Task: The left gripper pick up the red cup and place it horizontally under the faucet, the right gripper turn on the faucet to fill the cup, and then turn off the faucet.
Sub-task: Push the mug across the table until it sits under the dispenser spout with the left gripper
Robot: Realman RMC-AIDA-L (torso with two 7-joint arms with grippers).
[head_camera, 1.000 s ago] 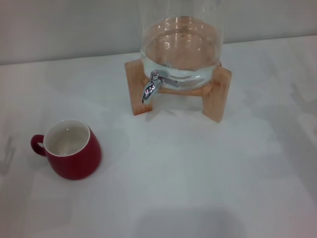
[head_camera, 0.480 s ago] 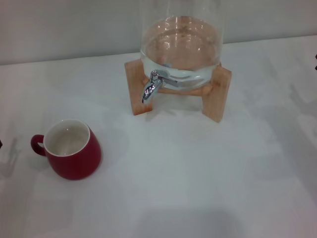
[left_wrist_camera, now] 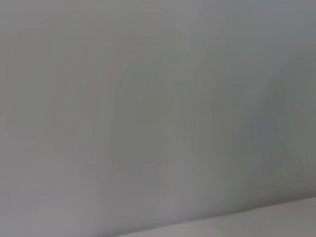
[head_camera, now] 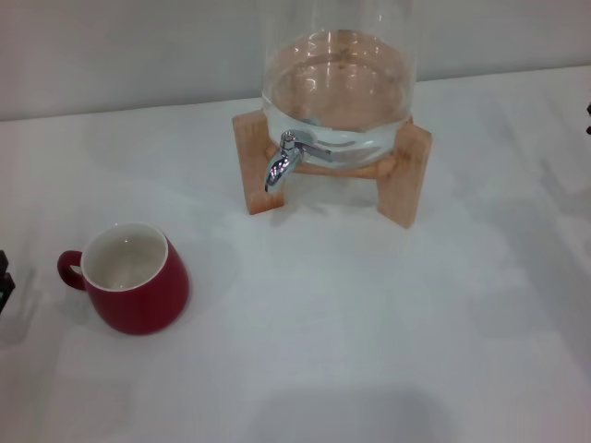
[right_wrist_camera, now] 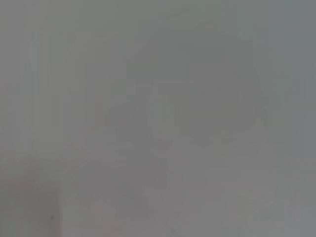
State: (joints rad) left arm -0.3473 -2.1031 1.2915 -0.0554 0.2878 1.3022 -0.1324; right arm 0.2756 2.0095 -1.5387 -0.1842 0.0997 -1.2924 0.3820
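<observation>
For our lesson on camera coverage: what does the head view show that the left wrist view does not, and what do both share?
Only the head view shows the red cup upright, apart from the faucet on the glass dispenser and wooden stand, with the left gripper just entering at the edge. The left wrist view: just a grey wall and the white table's edge at the bottom right. Both share a pale surface.

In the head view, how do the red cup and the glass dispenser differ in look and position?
The red cup is opaque dark red with a white inside; the glass dispenser is clear. The cup sits directly on the white table, while the dispenser rests raised on a wooden stand. The cup has a loop handle toward the robot's left; the dispenser carries a chrome faucet at its front. Both stand upright, and no end effector touches either.
</observation>
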